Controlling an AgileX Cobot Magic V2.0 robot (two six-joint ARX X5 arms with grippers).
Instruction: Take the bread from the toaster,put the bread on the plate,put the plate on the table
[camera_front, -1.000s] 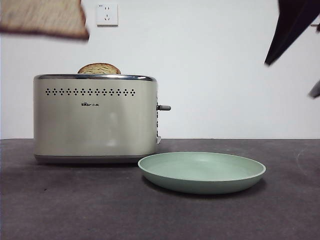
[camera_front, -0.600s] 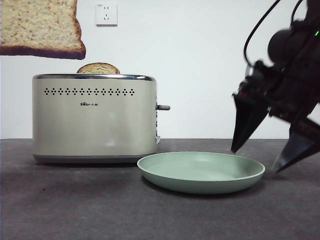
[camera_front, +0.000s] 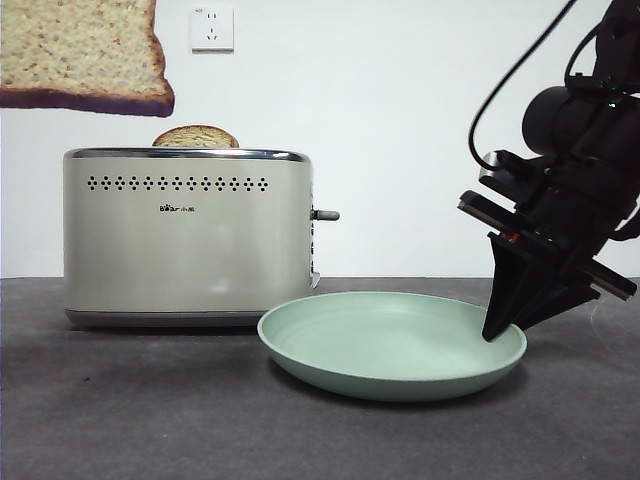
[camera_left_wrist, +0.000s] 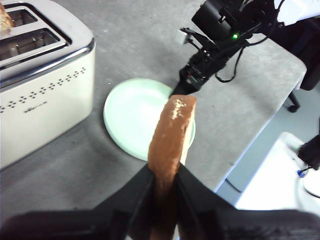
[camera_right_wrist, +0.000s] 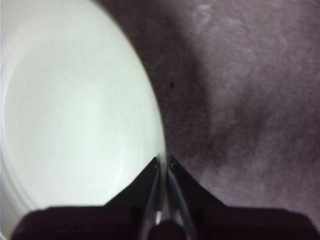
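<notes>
The bread (camera_front: 80, 50), a pale tan slice with a dark crust, hangs high above the left end of the toaster (camera_front: 190, 240). My left gripper (camera_left_wrist: 165, 175) is shut on the bread (camera_left_wrist: 172, 135), seen edge-on. The mint-green plate (camera_front: 390, 345) rests on the table (camera_front: 120, 420) beside the toaster's lever end. My right gripper (camera_front: 505, 325) is shut on the plate's right rim. In the right wrist view the jaws of that gripper (camera_right_wrist: 164, 162) pinch the rim of the plate (camera_right_wrist: 75, 115). The left wrist view shows the plate (camera_left_wrist: 135, 115) below the bread.
A darker slice (camera_front: 196, 137) pokes out of the toaster's slot. A wall socket (camera_front: 213, 28) sits behind on the white wall. The table edge (camera_left_wrist: 260, 130) runs close beyond the plate, with floor beneath it.
The right arm came down from the upper right and shut its jaws on the plate's right rim. The plate shifted slightly left. The bread stays held high.
</notes>
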